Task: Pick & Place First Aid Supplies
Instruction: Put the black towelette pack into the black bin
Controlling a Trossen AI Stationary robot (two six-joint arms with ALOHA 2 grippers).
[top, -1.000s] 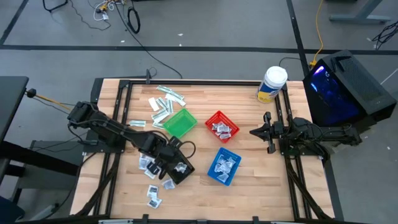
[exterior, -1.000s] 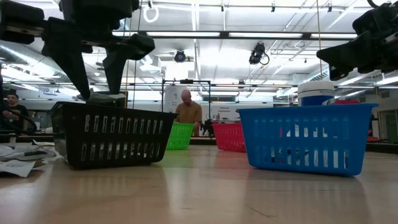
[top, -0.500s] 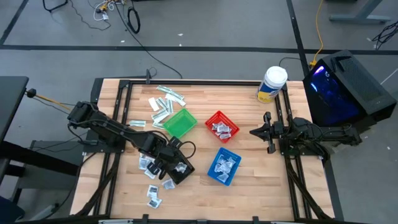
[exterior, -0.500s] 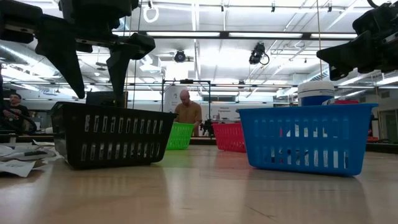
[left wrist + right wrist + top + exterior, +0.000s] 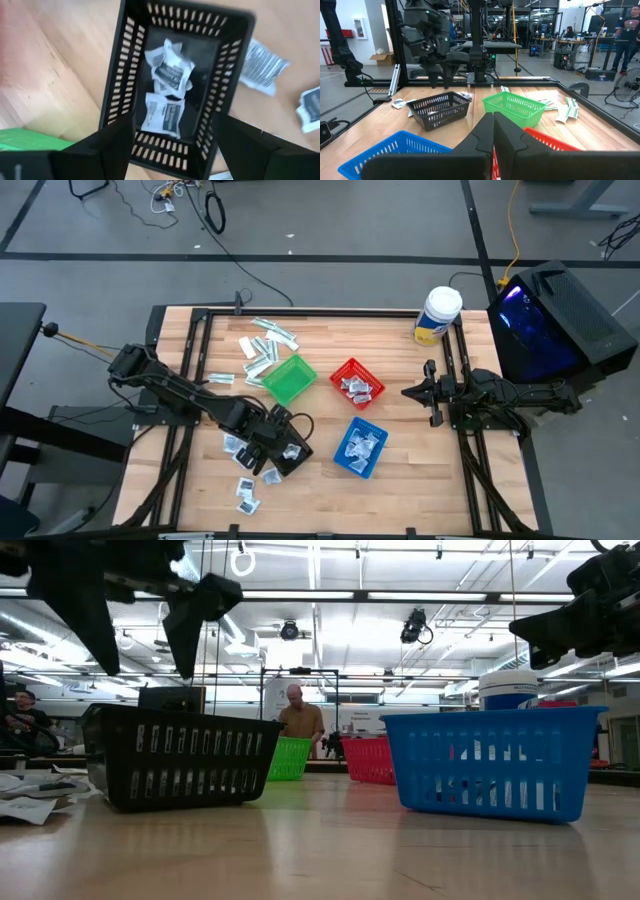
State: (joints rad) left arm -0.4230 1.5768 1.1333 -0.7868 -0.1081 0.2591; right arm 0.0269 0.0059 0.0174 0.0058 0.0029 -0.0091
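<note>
Wooden table (image 5: 400,470), scattered packets (image 5: 262,345), workshop with a person (image 5: 302,722) behind.

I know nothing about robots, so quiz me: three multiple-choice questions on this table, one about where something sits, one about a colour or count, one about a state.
1. Where does the left gripper hang?
A. above the black basket
B. above the yellow-labelled tub
C. inside the red basket

2. How many packets lie in the black basket, by the left wrist view?
A. none
B. three
C. six

3. How are the right gripper's fingers?
A. spread wide
B. clamped on a packet
C. shut, empty

Answers:
1. A: the left wrist camera looks straight down into it.
2. B: three white sachets show inside.
3. C: the fingers meet with nothing between them.
</note>
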